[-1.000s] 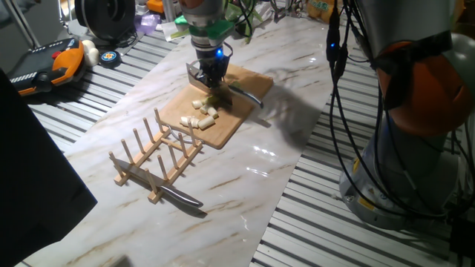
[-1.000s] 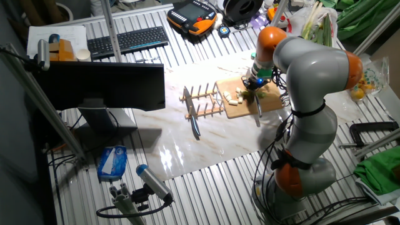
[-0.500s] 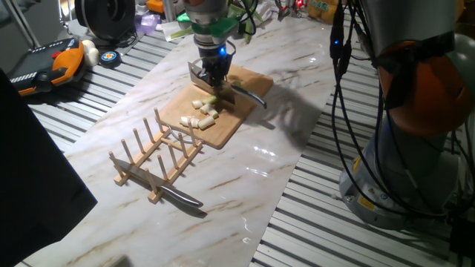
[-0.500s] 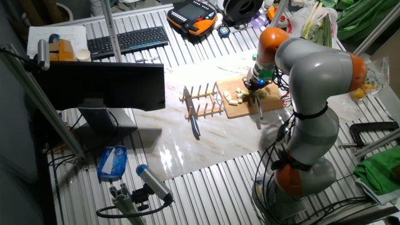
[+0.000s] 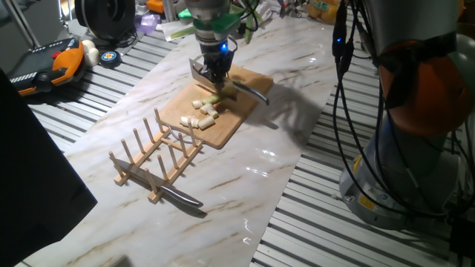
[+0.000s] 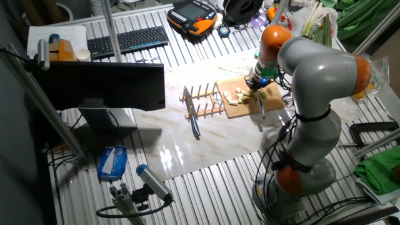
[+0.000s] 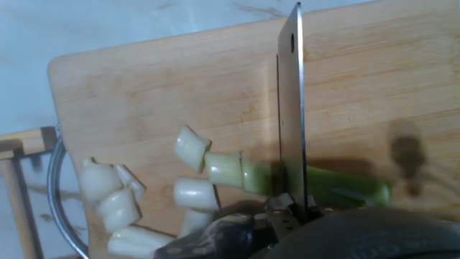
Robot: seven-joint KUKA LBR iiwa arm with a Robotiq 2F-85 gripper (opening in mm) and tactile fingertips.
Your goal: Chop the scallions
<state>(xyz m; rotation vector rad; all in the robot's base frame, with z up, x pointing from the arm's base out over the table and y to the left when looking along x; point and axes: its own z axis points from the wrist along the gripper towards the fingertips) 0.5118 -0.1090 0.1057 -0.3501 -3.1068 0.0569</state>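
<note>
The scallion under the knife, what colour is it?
The scallion is pale white-green at the cut end and brighter green further along; the hand view shows it best.

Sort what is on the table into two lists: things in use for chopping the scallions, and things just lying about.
In use:
- scallions and their cut pieces
- cleaver, blade down across the stalk
- cutting board
- pincer, holding the cleaver

Lying about:
- wooden rack
- knife in the rack
- keyboard
- orange pendant
</note>
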